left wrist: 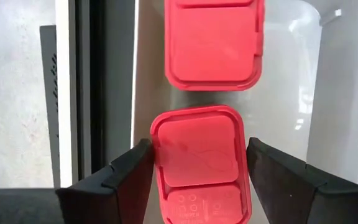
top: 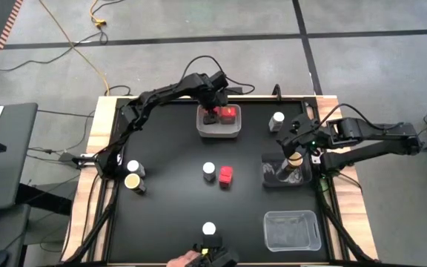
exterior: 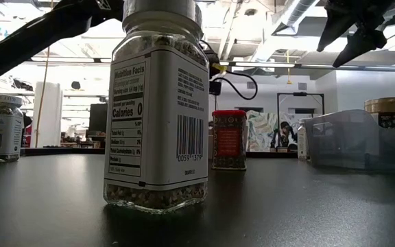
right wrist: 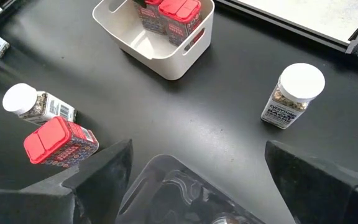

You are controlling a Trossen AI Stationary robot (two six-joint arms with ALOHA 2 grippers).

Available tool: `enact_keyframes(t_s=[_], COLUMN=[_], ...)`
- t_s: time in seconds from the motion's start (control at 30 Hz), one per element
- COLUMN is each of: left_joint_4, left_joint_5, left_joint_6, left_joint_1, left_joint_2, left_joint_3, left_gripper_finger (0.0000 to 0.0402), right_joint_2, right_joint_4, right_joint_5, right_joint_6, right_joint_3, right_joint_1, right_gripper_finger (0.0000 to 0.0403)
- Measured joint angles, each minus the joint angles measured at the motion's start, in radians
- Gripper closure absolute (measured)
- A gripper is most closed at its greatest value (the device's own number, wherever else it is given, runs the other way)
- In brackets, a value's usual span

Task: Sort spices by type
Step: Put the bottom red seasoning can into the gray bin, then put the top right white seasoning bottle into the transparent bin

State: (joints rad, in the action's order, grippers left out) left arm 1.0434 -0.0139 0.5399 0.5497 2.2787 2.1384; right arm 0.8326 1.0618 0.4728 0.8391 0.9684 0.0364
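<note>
A white bin (top: pixel 219 130) at the table's far middle holds two red boxes standing upright on its floor (left wrist: pixel 213 40). My left gripper (top: pixel 212 111) points down into it, and its fingers stand close on either side of the nearer red box (left wrist: pixel 197 162). A third red box (top: pixel 226 176) and a white-lidded jar (top: pixel 209 171) stand at the table's middle. Other white-lidded jars stand at the far right (top: pixel 277 120), the near edge (top: pixel 209 229) and the left (top: pixel 133 168), this last beside a gold-lidded jar (top: pixel 133 182). My right gripper (right wrist: pixel 197 148) hangs open above a clear bin (top: pixel 282 172) holding a brown jar (top: pixel 294 159). My left gripper comes from above, with one finger (left wrist: pixel 138 165) at each side of the nearer red box's lid (left wrist: pixel 166 149). The box stands upright on the bin's floor. Whether the fingers touch the lid, I cannot tell.
A second clear bin (top: pixel 291 230) stands at the near right with nothing in it. Raised rails run along the table's edges. The near jar (exterior: pixel 158 103) fills much of the low view. Bare black tabletop lies between the bins and at the near left.
</note>
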Motion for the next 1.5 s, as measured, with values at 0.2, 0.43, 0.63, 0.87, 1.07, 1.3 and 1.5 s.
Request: enact_keyframes(t_s=[0.2,0.43,0.63,0.87,1.07,1.3,1.5], left_joint_4=[0.005,0.008,0.017,0.045,0.104,0.159,0.260], left_joint_5=[0.003,0.044,0.104,0.135,0.134,0.130,0.129], left_joint_6=[0.005,-0.008,-0.021,-0.078,-0.215,-0.426,-0.665], left_joint_1=[-0.002,-0.001,-0.002,-0.004,-0.037,-0.129,-0.226], left_joint_2=[0.000,0.000,-0.002,-0.052,-0.136,-0.272,-0.399], left_joint_3=[0.000,0.000,0.000,0.000,0.000,0.000,0.000], left_gripper_finger=[0.0157,0.0126,0.0111,0.0111,0.0111,0.0111,0.0111], right_joint_2=[0.000,0.000,0.000,0.000,0.000,0.000,0.000], right_joint_4=[0.000,0.000,0.000,0.000,0.000,0.000,-0.028], right_joint_5=[0.000,0.000,0.000,0.000,0.005,0.048,0.049], right_joint_6=[0.000,0.000,0.000,0.000,-0.001,-0.051,-0.247], right_joint_3=[0.000,0.000,0.000,0.000,0.000,0.000,0.000], right_joint_1=[0.000,0.000,0.000,0.000,-0.004,-0.083,-0.169], right_gripper_finger=[0.0010,0.0010,0.0010,0.0010,0.0010,0.0010,0.0010])
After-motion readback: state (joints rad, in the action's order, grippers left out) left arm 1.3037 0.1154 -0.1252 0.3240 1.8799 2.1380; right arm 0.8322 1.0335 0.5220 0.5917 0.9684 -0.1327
